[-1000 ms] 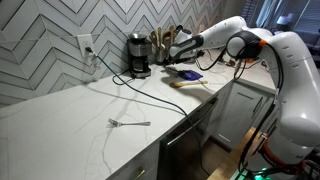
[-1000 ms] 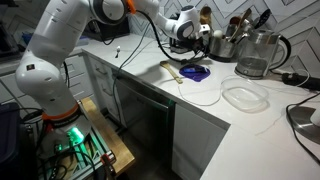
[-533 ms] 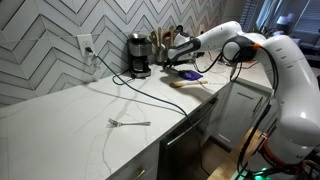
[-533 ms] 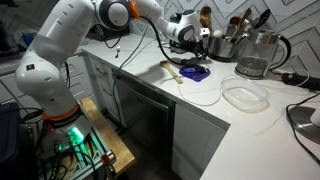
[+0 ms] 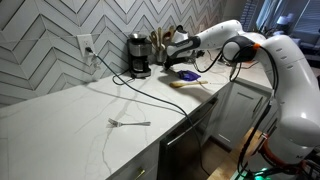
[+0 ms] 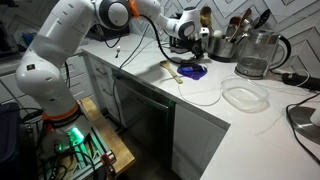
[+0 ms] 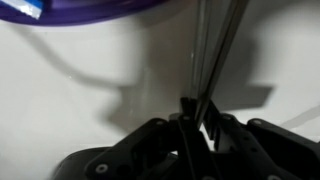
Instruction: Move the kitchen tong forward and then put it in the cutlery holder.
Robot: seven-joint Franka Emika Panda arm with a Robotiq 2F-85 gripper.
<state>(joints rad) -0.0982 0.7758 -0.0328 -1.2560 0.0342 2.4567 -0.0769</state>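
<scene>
Wrist view | black gripper (image 7: 197,112) clenched on slim silvery metal kitchen tong (image 7: 226,50) | purple round dish (image 7: 90,10) far side | white counter (image 7: 60,90) beneath

White countertop (image 5: 60,130) carries a fork (image 5: 130,123), coffee maker (image 5: 139,55), purple plate (image 6: 194,71) and glass kettle (image 6: 258,55).

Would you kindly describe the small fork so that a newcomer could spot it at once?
Start at the long white countertop under the herringbone-tiled wall. Well away from the coffee maker, the fork lies flat by itself; it is the only small, thin metal piece on that stretch.
</scene>
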